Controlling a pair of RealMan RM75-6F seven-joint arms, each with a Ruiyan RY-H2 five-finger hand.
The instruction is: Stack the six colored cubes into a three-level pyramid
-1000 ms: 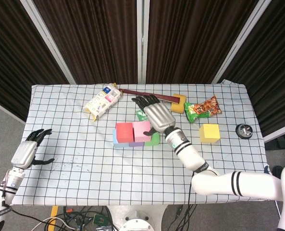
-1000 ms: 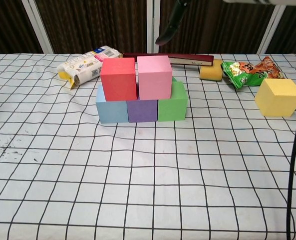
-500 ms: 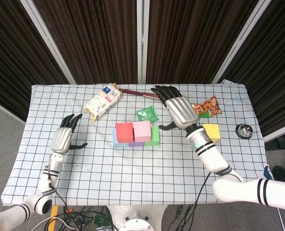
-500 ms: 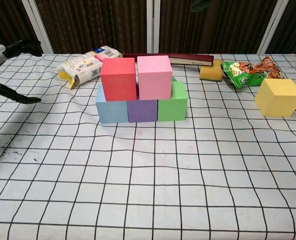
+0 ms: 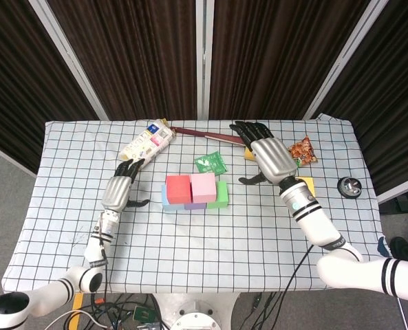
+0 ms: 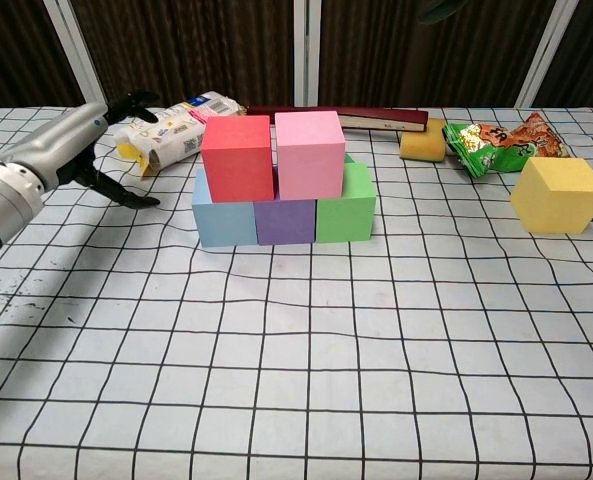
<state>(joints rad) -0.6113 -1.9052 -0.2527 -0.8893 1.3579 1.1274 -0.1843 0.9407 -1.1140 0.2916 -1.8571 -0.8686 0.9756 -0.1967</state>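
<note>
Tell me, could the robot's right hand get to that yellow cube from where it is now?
Probably yes. The right hand hangs open high above and beside the yellow cube, which stands alone on the table. Only the snack bag behind it and a small round black object to its right lie near, so nothing seems to block a grasp.

Setting: a robot test lab or staged recording booth. You face a small desk (image 5: 66, 234) under a black-gridded white cloth, closed in along the top of the frame by dark ribbed partition panels (image 5: 142, 55) in pale metal frames. Grey floor shows at both sides; loose cables (image 5: 121, 309) tangle at the bottom edge.
</note>
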